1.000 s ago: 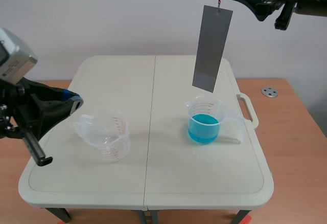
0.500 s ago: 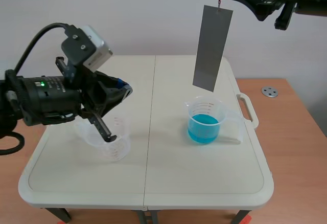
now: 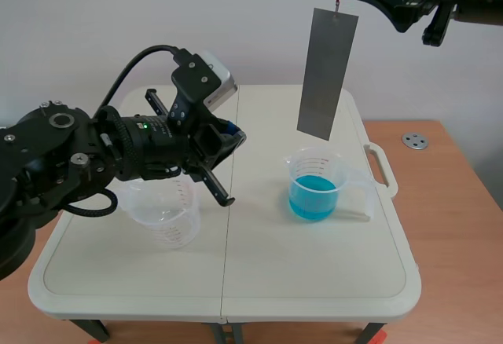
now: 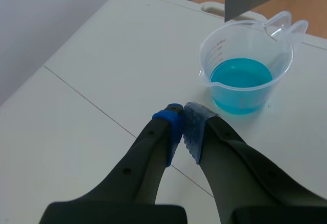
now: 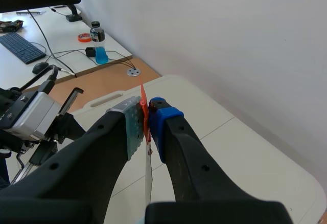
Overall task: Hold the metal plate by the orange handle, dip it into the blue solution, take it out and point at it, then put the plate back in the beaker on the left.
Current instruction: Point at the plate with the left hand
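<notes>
The metal plate (image 3: pixel 325 73) hangs with its long axis nearly upright, the lower end leaning slightly toward the left arm's side, above the blue-filled beaker (image 3: pixel 316 188) and clear of the liquid. The right tool (image 5: pixel 145 115) pinches its orange handle (image 5: pixel 144 101) — there the plate shows only edge-on. The left tool (image 4: pixel 182 124), closed on nothing, points toward that beaker; its arm partly hides the empty beaker (image 3: pixel 167 217).

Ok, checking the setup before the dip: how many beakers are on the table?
2. The blue-solution beaker stands right of the table's seam, below the hanging metal plate. The empty clear beaker stands left, partly behind the left arm. No others visible.
</notes>
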Robot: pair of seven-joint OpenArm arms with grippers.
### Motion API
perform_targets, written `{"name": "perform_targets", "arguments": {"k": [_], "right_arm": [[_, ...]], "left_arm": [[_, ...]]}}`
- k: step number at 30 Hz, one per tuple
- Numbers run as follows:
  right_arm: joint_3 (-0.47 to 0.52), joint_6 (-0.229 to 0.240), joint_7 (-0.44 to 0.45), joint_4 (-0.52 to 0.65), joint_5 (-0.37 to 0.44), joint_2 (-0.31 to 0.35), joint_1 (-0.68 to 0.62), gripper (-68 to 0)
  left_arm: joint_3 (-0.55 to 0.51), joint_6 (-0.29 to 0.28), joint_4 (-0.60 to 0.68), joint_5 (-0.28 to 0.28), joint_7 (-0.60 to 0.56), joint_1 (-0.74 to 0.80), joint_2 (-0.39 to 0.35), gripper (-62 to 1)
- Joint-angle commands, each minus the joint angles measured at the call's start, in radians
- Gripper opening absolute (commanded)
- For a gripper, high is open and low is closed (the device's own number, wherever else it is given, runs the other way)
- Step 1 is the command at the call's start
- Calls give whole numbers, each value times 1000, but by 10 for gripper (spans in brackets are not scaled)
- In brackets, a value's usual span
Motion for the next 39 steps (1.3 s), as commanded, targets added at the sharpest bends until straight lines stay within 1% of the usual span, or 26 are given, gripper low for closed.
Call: {"name": "perform_targets", "arguments": {"k": [1,14,39], "right_arm": [[10,11,15,17,12,5,15,-660],[10,11,15,17,12,5,15,-660],[10,11,15,17,11,5,15,-660]], "left_arm": [[-3,2,10,2,-14,-19,14,-564],[-2,1,3,72,-29,-41,80,-564],[-2,1,3,79,-31,-42,82,-565]]}}
